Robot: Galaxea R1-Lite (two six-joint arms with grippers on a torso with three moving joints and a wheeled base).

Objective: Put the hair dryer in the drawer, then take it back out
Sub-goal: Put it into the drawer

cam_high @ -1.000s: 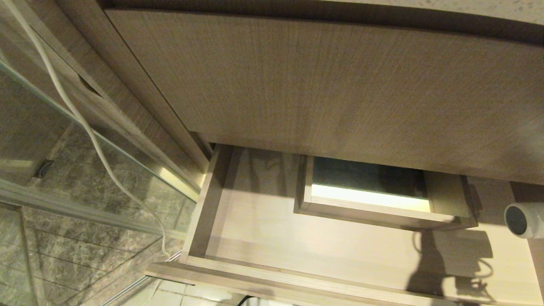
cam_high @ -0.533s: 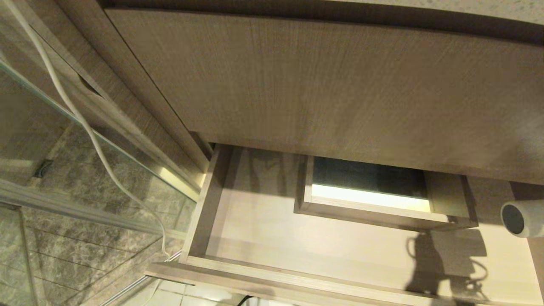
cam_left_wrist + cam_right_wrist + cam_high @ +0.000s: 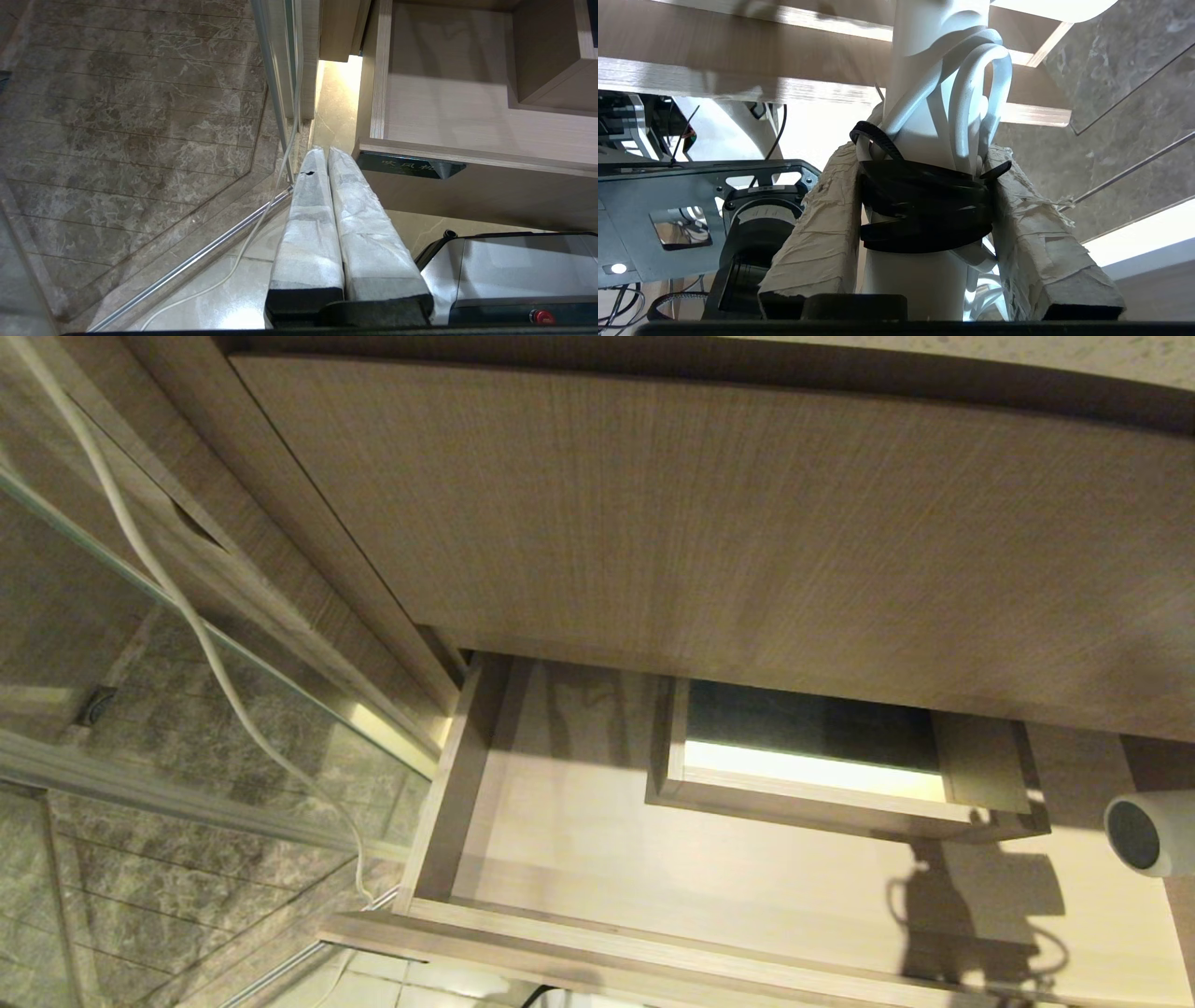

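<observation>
Hair dryer (image 3: 924, 261), mostly cut off at the head view's edge, sits clamped in the right pincer (image 3: 924, 196).

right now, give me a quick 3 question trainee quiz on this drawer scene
1. True or false: the drawer is pulled open and nothing lies on its floor.
2. What does the right gripper hold? A) a towel B) the hair dryer, by its handle, over the cord bundle and black tie C) nothing
3. Fill in: the left gripper, off past the drawer's front corner, has its fingers ____.

Key:
1. True; only shadows fall on the floor.
2. B; in the head view the dryer's grey round end shows at the right edge, beside the drawer.
3. Shut, pressed together with nothing between them.
</observation>
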